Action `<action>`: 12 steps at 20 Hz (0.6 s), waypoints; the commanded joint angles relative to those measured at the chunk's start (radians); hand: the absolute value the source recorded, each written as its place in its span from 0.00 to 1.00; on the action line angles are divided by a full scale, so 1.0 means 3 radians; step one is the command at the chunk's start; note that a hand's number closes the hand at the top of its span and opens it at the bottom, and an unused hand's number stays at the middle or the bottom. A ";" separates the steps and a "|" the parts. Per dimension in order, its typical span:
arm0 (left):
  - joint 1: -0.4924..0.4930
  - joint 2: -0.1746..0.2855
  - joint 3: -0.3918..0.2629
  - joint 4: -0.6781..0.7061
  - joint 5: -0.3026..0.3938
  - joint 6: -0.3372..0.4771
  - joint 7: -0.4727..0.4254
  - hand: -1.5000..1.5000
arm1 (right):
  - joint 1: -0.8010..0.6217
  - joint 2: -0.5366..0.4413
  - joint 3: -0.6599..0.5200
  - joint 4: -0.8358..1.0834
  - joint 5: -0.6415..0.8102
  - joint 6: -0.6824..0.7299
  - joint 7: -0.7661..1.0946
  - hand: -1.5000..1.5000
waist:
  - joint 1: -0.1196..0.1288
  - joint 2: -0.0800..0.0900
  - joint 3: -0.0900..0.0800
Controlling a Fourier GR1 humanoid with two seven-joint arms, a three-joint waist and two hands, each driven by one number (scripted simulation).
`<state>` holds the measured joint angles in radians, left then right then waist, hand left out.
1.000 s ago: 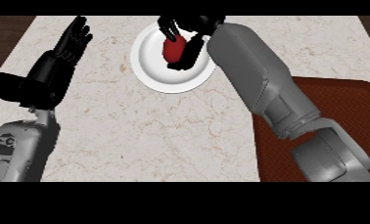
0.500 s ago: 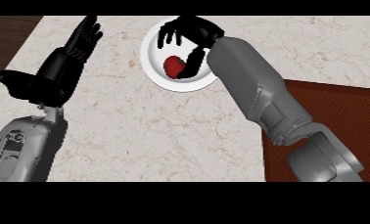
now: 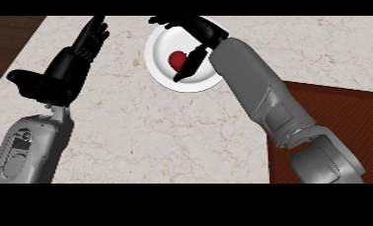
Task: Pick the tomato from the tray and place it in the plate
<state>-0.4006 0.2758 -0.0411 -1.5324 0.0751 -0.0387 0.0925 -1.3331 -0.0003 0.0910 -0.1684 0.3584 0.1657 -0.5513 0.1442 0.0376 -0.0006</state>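
Counter (image 3: pixel 146 131), tray (image 3: pixel 328 101) at right edge. Plate (image 3: pixel 157 67) holds the tomato (image 3: pixel 176 59), lying left of centre.

Right hand (image 3: pixel 204 31) over the plate: fingers spread, nothing held, one finger slanting down just beside the tomato. Left hand (image 3: pixel 62 72) rests at left, fingers straight, empty.

Placing looks done. Next: lift the right hand straight up, so that finger doesn't nudge the tomato rolling.

Count: counter 1, tray 1, plate 1, hands 2, tomato 1.

The right robot hand (image 3: pixel 203 31) hides part of the tomato (image 3: pixel 175 60) and plate (image 3: pixel 162 47).
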 commanded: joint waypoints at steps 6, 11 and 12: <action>0.0078 0.0062 0.0125 -0.0033 0.0019 0.0018 0.0031 0.50 | -0.0137 -0.0129 -0.0543 0.0129 -0.0589 0.0390 0.0077 0.00 | -0.0177 -0.0021 0.0002; 0.0037 0.0052 0.0119 -0.0012 0.0005 0.0006 0.0025 0.50 | -0.0166 -0.0317 -0.0700 0.0193 -0.0716 0.0493 0.0124 0.00 | -0.0173 0.0011 0.0002; -0.0026 0.0116 0.0178 -0.0033 0.0030 -0.0004 0.0096 0.50 | -0.0169 -0.0461 -0.0725 0.0217 -0.0736 0.0612 0.0149 0.00 | -0.0164 0.0017 0.0004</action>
<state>-0.3922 0.2970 -0.0041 -1.5399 0.0823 -0.0409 0.1070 -1.3867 -0.0681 -0.0934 -0.1183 0.1649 0.2931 -0.5055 0.0999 0.0380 -0.0003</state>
